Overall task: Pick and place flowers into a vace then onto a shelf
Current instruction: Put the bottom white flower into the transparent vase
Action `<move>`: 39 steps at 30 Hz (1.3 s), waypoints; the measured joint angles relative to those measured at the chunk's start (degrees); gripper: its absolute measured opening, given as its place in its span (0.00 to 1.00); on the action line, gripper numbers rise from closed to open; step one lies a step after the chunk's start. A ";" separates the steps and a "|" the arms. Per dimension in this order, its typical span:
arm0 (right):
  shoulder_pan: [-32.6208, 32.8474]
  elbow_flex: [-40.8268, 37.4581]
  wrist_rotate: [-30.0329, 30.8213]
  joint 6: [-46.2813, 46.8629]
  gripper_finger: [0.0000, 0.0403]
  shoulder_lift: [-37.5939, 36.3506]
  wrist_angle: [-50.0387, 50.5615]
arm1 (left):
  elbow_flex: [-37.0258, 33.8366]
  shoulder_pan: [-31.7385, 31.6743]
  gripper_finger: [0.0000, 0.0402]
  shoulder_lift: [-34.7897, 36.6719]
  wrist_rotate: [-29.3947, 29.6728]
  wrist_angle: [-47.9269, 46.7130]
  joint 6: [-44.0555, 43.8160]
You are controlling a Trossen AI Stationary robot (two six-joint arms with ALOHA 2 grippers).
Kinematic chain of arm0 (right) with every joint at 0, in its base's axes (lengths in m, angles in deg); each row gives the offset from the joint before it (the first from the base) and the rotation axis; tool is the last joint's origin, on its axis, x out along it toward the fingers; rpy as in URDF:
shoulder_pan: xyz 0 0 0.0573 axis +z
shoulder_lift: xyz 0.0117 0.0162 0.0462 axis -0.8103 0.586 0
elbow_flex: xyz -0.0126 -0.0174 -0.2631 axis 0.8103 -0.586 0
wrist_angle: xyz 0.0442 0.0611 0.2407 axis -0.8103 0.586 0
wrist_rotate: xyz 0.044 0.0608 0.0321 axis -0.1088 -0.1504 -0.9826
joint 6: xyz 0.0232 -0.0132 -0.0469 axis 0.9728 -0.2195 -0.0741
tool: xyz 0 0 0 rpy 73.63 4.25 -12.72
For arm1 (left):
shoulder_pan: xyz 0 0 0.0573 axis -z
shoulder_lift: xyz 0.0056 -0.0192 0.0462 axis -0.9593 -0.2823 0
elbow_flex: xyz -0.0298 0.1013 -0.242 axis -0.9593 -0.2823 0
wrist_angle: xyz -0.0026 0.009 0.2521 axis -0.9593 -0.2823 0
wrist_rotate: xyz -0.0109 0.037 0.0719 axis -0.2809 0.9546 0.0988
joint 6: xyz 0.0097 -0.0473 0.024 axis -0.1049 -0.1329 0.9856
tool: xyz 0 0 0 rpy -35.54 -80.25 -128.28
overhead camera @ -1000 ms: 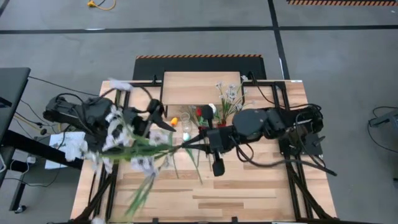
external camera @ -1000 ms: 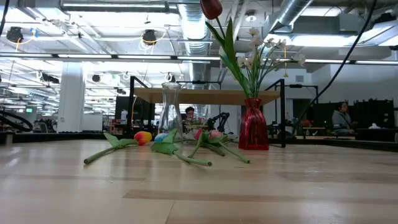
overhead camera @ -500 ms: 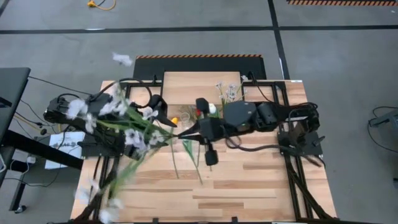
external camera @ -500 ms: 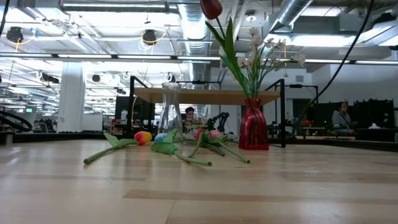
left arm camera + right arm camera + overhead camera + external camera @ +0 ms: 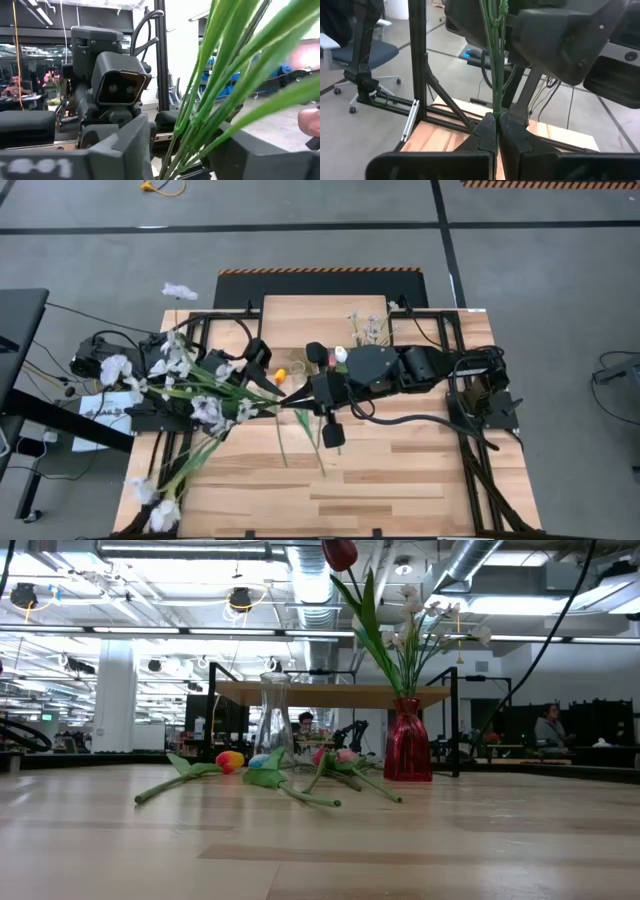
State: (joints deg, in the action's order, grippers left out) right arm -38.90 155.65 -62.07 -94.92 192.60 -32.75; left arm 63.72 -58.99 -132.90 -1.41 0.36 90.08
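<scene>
Seen from above, two dark robot arms are meeting over a wooden table [image 5: 400,470]. The right gripper [image 5: 290,401] is reaching toward nine o'clock from the right arm's base, and its jaws are pressed fully together on the stem ends of a spray of small white-lilac blossoms [image 5: 190,395]. The right wrist view is showing the thin green stems [image 5: 495,65] rising out of the closed fingertips [image 5: 490,131].

The left gripper [image 5: 262,387] is sitting just beside it, at about ten o'clock from the right gripper. In the left wrist view, the same green stems [image 5: 220,85] are passing between its two dark fingers [image 5: 125,145], with the jaws standing around the bundle; I cannot tell whether they are actually pinching it. The spray is fanning out toward eight o'clock, past the table's left edge.

At twelve o'clock on the table, a small light-wood shelf [image 5: 320,320] is standing on black legs. In the low view, a red vase [image 5: 407,752] is holding a dark red tulip [image 5: 340,554] and pale blossoms [image 5: 430,625], and it is standing in front of the shelf. To the red vase's nine o'clock side in that view, an empty clear glass vase [image 5: 274,725] is standing upright. Loose tulips [image 5: 270,770] are lying flat on the tabletop around the glass vase's foot, including an orange-yellow one [image 5: 229,761] and a pink one [image 5: 340,756].
</scene>
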 joint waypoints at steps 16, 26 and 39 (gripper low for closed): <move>0.15 0.00 0.71 2.87 0.16 0.00 0.65 | 0.00 0.00 0.02 1.66 3.36 -1.20 1.54; 0.52 0.62 2.48 3.39 0.50 -0.30 4.31 | 0.00 0.00 0.01 6.45 8.62 -6.22 4.79; 2.21 4.97 24.55 10.59 0.61 -9.24 22.55 | 0.02 -0.22 0.00 11.55 23.49 -16.49 6.83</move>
State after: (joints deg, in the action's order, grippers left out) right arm -36.69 160.62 -37.52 -84.33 183.36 -10.20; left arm 63.74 -59.21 -121.35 22.09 -16.13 96.91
